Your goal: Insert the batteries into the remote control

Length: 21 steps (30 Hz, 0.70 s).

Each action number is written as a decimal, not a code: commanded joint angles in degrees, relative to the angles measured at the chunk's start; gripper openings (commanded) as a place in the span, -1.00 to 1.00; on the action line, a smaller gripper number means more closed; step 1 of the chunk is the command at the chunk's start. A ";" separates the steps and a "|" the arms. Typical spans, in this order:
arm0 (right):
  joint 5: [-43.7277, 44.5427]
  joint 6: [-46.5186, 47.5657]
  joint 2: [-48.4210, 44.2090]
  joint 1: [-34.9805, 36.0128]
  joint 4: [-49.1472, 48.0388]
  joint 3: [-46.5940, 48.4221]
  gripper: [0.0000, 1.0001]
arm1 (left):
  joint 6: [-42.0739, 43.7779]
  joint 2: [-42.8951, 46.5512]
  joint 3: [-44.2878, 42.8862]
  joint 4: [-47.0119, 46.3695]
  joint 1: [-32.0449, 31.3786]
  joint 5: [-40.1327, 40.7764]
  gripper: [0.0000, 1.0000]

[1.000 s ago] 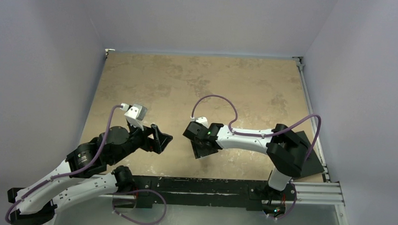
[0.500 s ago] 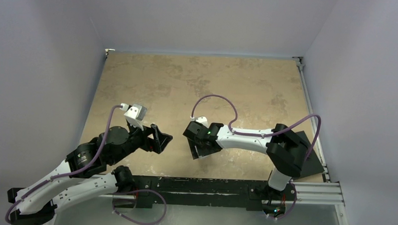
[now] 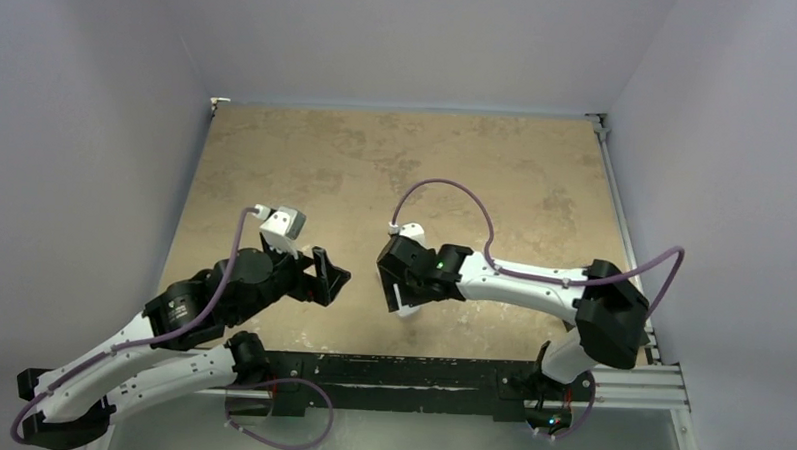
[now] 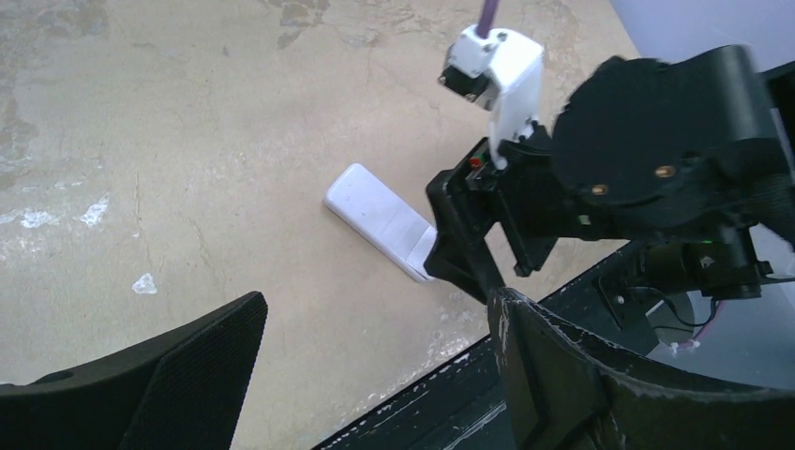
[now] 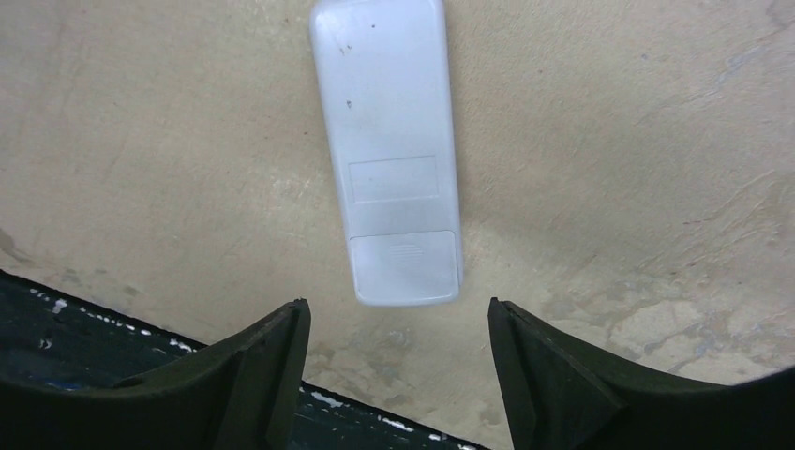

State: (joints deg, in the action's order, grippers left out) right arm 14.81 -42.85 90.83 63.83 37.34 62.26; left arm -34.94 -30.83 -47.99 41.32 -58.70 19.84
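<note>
**Right gripper opens wide over the remote**

Since a second ago, the right gripper (image 5: 396,361) has opened wider. Its arm's elbow has swung out to the right. The left gripper (image 4: 375,370) has barely moved.

Now the right gripper's two fingers (image 5: 258,366) stand apart, one on each side of the near end of the remote control (image 5: 389,150). They do not touch it, and the gripper holds nothing. The left gripper is wide open too and holds nothing. It hangs near the remote control, on its left.

The remote control lies flat on the table (image 3: 377,154), white back up, with its small lid (image 5: 404,260) at the near end. It sits close to the table's near edge, where a black rail (image 3: 399,370) runs. Past the two grippers, a wide stretch of tan table top reaches far and to both sides, up to the grey walls (image 3: 401,45).
</note>
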 commanded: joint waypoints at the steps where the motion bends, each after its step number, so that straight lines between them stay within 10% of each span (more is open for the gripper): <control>1: 3.04 -1.80 -5.26 -0.20 -1.85 -2.90 0.54 | -1.10 -1.69 -0.11 -0.54 -0.45 1.78 0.76; 21: 2.68 -4.60 -23.15 -0.20 -8.73 -17.81 0.38 | -2.93 -19.12 -2.89 -7.85 -0.39 1.19 0.70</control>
State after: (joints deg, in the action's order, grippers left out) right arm 15.97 -45.84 71.81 63.79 30.28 46.35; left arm -36.53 -46.02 -48.03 38.15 -58.70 20.18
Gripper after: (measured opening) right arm 0.703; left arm 0.864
